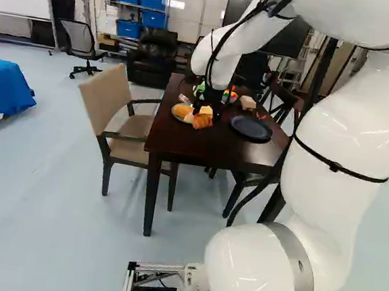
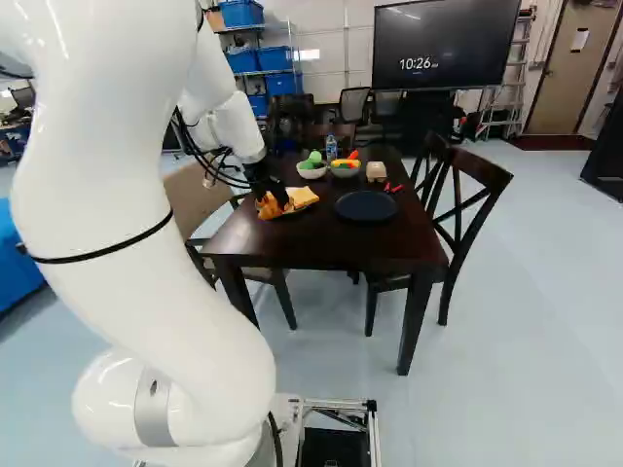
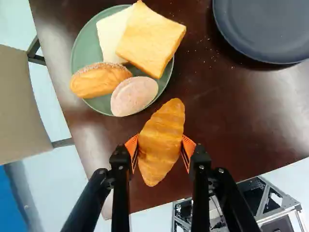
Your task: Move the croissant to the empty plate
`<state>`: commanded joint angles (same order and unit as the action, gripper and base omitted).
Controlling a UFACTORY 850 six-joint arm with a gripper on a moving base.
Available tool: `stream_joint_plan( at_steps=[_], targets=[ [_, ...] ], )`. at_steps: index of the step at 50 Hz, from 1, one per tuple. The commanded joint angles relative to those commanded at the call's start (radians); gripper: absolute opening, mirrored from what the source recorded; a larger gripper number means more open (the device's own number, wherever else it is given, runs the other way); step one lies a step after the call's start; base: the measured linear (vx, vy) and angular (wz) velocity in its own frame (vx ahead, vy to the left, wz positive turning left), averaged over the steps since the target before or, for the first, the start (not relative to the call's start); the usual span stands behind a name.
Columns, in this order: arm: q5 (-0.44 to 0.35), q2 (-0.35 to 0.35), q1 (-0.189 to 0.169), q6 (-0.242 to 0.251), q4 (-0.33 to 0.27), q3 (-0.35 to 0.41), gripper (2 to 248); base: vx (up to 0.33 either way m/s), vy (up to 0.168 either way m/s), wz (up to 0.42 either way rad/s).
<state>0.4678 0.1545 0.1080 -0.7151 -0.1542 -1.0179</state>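
Grip on croissant (image 1: 202, 120)

Left base view: hand (image 1: 201, 102) above table (image 1: 212, 150), toward its near left corner.
Right base view: dark plate (image 2: 366, 206) set toward the right edge.
Wrist view: both orange pads (image 3: 132, 146) clamp the croissant; green plate (image 3: 86, 48) bearing bread (image 3: 150, 39) lies just ahead.

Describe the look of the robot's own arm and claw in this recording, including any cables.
The arm is glossy white with rounded segments, grey metal rings at some joints and thin black straps around it. Black cables run loosely along its outer part. The claw is black, two-fingered, with visible screws and ribbed orange pads.
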Motion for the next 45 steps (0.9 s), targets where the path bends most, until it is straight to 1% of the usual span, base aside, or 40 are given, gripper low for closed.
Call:
stream_joint_plan(
  at_steps=[10,37,45],
  targets=[
    [0.001,-0.004,-0.035,0.000,-0.008,-0.025,127,0.000,0.000,0.000],
    [0.039,-0.032,-0.130,0.000,-0.106,-0.069,127,0.000,0.000,0.000],
    [0.052,-0.007,-0.156,0.000,-0.121,-0.096,127,0.000,0.000,0.000]
  ],
)
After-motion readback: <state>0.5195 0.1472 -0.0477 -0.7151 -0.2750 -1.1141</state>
